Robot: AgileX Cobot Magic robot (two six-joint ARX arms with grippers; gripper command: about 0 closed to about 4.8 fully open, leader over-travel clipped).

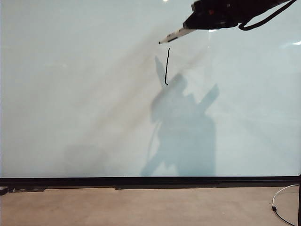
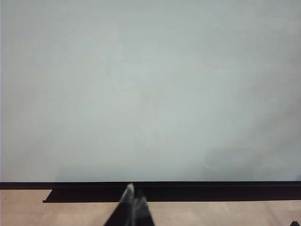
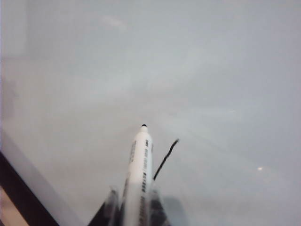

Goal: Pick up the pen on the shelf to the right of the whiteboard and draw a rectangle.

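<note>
Your right gripper (image 1: 188, 29) sits near the top edge of the large glossy pale whiteboard (image 1: 75, 103), its fingers pinching the slim white marker pen (image 1: 175, 35). The pen's long axis slants toward the board's left edge, its dark tip just beside the upper end of the single black stroke (image 1: 166, 67) of the rectangle. The exterior and right wrist views show the barrel's lettering. The left gripper (image 2: 133, 194) idles by the bottom frame, fingers pressed together.
</note>
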